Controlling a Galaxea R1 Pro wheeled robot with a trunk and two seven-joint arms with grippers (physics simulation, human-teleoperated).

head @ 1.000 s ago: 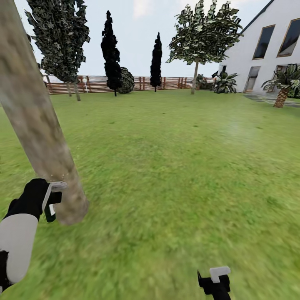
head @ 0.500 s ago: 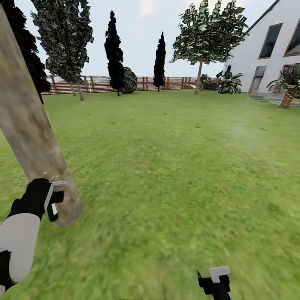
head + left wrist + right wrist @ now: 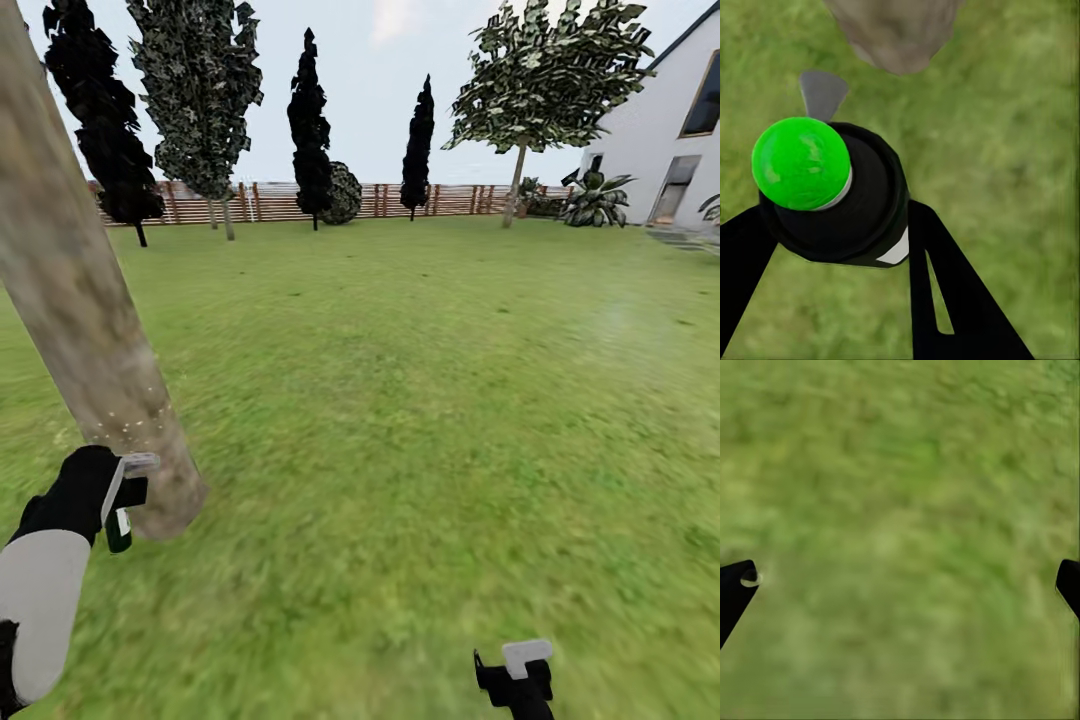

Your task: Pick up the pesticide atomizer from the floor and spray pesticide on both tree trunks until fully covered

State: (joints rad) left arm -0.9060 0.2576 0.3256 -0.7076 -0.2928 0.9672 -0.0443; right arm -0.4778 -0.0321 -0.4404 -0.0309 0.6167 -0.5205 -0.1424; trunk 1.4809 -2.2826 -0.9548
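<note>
The left pincer, closed on the pesticide atomizer, holds it just beside the base of the leaning tree trunk, nozzle toward the bark; the right pincer hangs open, well apart.

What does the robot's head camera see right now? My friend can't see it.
The left pincer holds a green pesticide atomizer beside a thick grey-brown tree trunk on a grassy lawn. Far off stand dark trees, a wooden fence and a white house.
</note>
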